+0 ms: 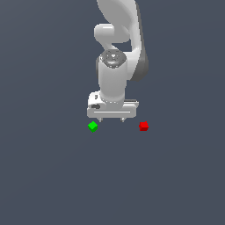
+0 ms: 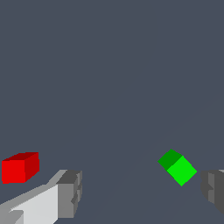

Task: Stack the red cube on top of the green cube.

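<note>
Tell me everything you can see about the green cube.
The green cube is a tiny, plain, bright-green block with flat, unmarked faces; its material cannot be told. It lies on the dark grey floor, turned corner-on so that it looks like a diamond. In the exterior view it is just below the gripper's left end, well apart from the red cube on that view's right. Nothing touches it except the floor. In the wrist view it lies between the open fingers, nearer one of them.

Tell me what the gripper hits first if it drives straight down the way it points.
Probably only bare floor: the gripper points down between the green cube and the red cube, with only the red one outside its open fingers in the wrist view, though depth is unclear.
</note>
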{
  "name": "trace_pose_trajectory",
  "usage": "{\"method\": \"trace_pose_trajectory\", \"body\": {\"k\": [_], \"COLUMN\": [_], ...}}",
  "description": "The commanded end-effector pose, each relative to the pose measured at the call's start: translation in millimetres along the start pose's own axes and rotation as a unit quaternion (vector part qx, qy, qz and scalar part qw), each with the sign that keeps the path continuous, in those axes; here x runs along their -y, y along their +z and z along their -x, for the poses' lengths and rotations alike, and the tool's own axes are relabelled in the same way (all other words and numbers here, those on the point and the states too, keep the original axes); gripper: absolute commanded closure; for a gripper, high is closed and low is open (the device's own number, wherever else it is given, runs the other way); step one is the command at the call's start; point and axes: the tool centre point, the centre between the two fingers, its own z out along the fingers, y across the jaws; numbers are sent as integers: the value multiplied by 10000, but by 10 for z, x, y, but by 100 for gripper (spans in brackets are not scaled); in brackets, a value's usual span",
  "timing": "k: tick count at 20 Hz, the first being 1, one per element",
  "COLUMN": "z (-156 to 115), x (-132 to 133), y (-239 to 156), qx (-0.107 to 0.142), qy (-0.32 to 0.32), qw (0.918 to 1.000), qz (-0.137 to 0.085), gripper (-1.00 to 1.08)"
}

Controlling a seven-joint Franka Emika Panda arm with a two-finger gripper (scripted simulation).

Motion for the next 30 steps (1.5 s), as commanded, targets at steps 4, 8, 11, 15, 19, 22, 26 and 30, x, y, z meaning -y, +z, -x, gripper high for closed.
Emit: {"method": "trace_pose_trajectory", "body": {"k": [4,8,11,15,19,22,26,30], "z": [13,69,141,272,412,496,570,606], "x": [38,213,434,839,1272,1549,1810,1946], "y": [20,113,230,443,669,813,948,1018], "qx": [1,7,14,27,40,49,56,59], "qy": [-4,-25,-51,-99,-148,-179,-208,-223], "qw": [10000,10000,10000,9999,9999,9998,9997,9997], "qz": [-2,-13,-27,-53,-80,-97,-110,-117], "gripper": [-92,-92,-92,-92,-92,-92,-92,-92]}}
